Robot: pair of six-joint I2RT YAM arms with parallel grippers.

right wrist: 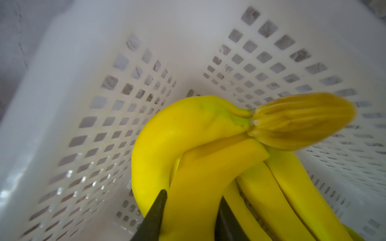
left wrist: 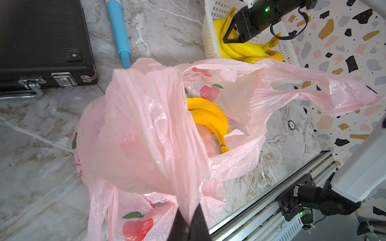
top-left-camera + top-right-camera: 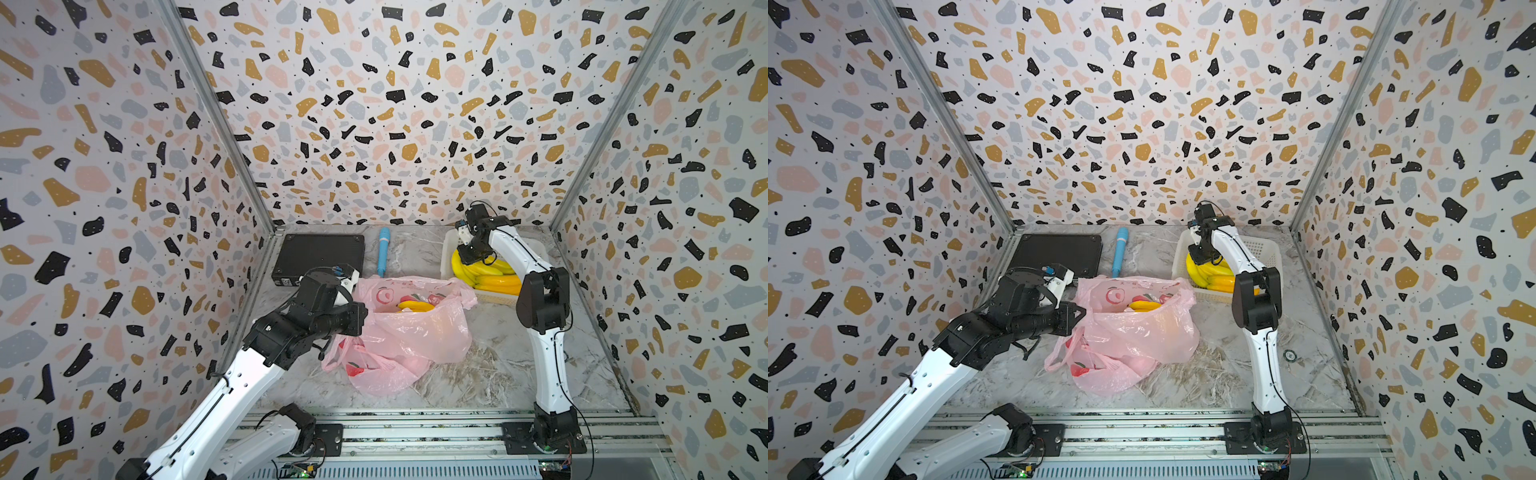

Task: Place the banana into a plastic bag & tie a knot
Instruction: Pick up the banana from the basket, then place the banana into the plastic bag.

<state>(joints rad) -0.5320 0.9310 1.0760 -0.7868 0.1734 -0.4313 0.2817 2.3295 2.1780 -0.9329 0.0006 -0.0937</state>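
Observation:
A pink plastic bag (image 3: pixel 415 328) (image 2: pixel 146 125) printed with apples stands open mid-table. A yellow banana bunch (image 3: pixel 415 306) (image 2: pixel 211 116) lies inside it. My left gripper (image 3: pixel 360 318) (image 2: pixel 189 226) is shut on the bag's near-left rim and holds that edge up. At the back right, more bananas (image 3: pixel 486 274) (image 1: pixel 208 167) lie in a white basket (image 3: pixel 449 245) (image 1: pixel 104 104). My right gripper (image 3: pixel 471 257) (image 1: pixel 192 200) reaches down into the basket, its two fingers pressed against either side of one banana.
A black case (image 3: pixel 320 253) lies at the back left, with a blue tube (image 3: pixel 383 249) beside it. More pink bag plastic (image 3: pixel 365 370) lies crumpled in front of the standing bag. The arms' metal rail (image 3: pixel 415 432) runs along the table's front edge.

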